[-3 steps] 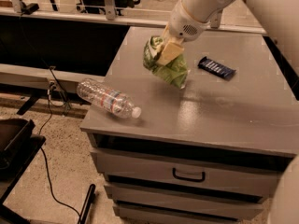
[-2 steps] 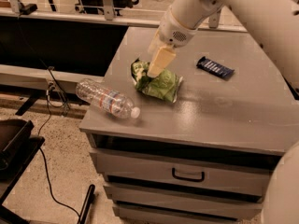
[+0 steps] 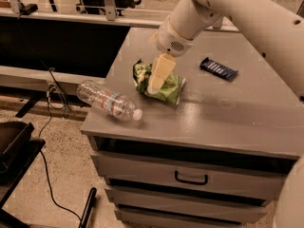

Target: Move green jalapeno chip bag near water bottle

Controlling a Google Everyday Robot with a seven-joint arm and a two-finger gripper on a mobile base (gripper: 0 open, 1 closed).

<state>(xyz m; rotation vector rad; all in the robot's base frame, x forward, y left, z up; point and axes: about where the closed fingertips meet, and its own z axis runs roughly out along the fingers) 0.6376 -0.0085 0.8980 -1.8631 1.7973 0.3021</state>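
Note:
The green jalapeno chip bag [image 3: 169, 88] lies crumpled on the grey cabinet top [image 3: 223, 113], near its left front. My gripper [image 3: 154, 85] comes down from the white arm above and is open over the bag's middle, with the bag resting on the surface. The cream fingers [image 3: 160, 70] cover the bag's middle. The water bottle [image 3: 107, 100] lies on its side at the cabinet's left front edge, white cap pointing right, a short gap left of the bag.
A dark-blue bar wrapper [image 3: 218, 69] lies flat at the back right of the top. The cabinet has drawers [image 3: 190, 177] below. A black cable [image 3: 50, 175] runs across the floor at left, beside a dark bin [image 3: 12, 141].
The gripper has carried the bag down and to the left from mid-air onto the cabinet top, ending closer to the water bottle. The bottle and the wrapper have not moved.

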